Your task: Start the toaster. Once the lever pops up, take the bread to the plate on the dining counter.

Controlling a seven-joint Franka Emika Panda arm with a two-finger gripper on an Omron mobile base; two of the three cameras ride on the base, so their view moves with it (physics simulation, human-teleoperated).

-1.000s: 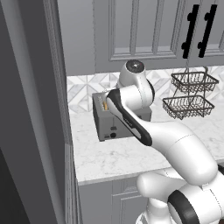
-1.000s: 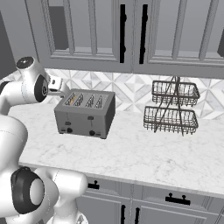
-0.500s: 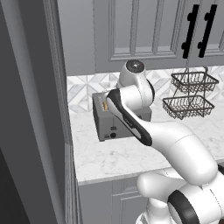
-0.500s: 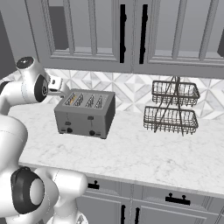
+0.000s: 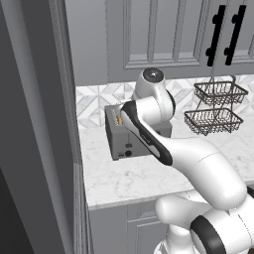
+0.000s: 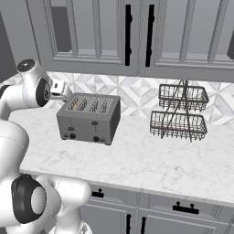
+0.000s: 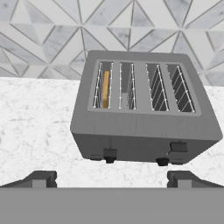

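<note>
The grey four-slot toaster [image 7: 140, 118] stands on the marble counter, also seen at toaster [image 6: 89, 119] and toaster [image 5: 119, 141]. The bread [image 7: 105, 89] stands on edge in its leftmost slot, a tan strip, with a hint of bread [image 6: 74, 104] in the right base view. On the front face, the left lever [image 7: 109, 153] sits low, near the bottom edge, and the right lever [image 7: 178, 146] is higher. My gripper [image 7: 111, 179] hovers above and in front of the toaster, open, fingertips [image 7: 39, 178] wide apart with nothing between them. The plate and the dining counter are out of view.
A two-tier wire basket stand [image 6: 180, 112] sits on the counter to the toaster's right. Grey wall cabinets with black handles [image 6: 137, 34] hang above. A tall grey panel [image 5: 39, 124] bounds the counter's left end. The marble counter [image 6: 137, 160] lies bare in front of the toaster.
</note>
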